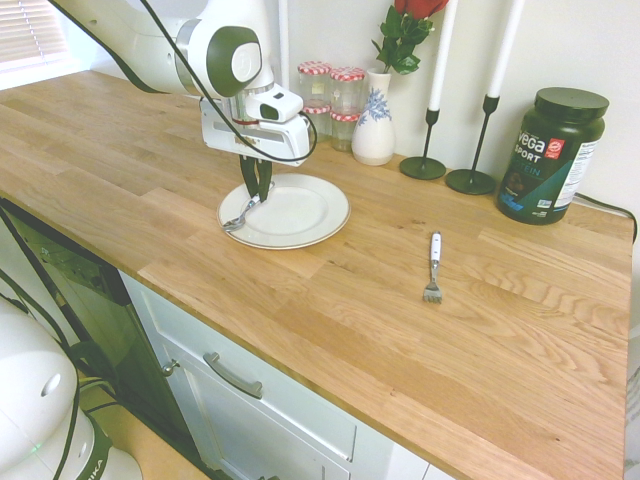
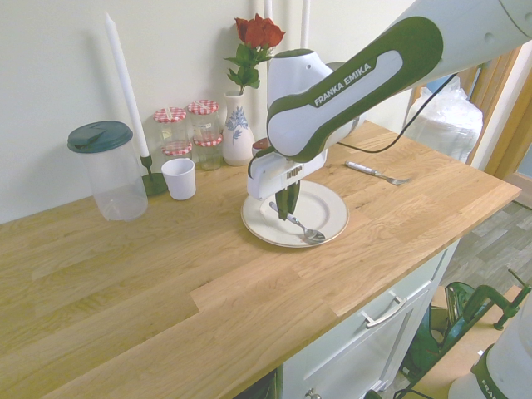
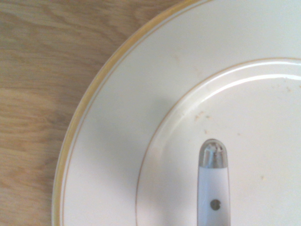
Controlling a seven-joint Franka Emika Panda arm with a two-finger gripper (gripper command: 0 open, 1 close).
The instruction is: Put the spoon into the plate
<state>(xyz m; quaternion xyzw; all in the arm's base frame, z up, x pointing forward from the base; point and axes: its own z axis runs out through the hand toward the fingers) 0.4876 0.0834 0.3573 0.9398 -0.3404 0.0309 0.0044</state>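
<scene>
The cream-white plate (image 1: 305,212) lies on the wooden counter in front of the vase. My gripper (image 1: 257,186) stands over the plate's inner well, shut on the white handle of the spoon (image 1: 240,215). The spoon slants down from the fingers, and its silver bowl (image 2: 312,236) rests on or just above the plate (image 2: 328,206) near the rim. In the wrist view the white handle end of the spoon (image 3: 214,188) shows over the plate's inner well (image 3: 141,94).
A white-handled fork (image 1: 434,266) lies on the counter well away from the plate. Behind the plate stand a vase with a rose (image 1: 375,125), jars with checked lids (image 1: 333,100), two black candlesticks (image 1: 425,160) and a dark tub (image 1: 552,155). A white cup (image 2: 179,178) and a clear lidded container (image 2: 110,170) stand further along the wall.
</scene>
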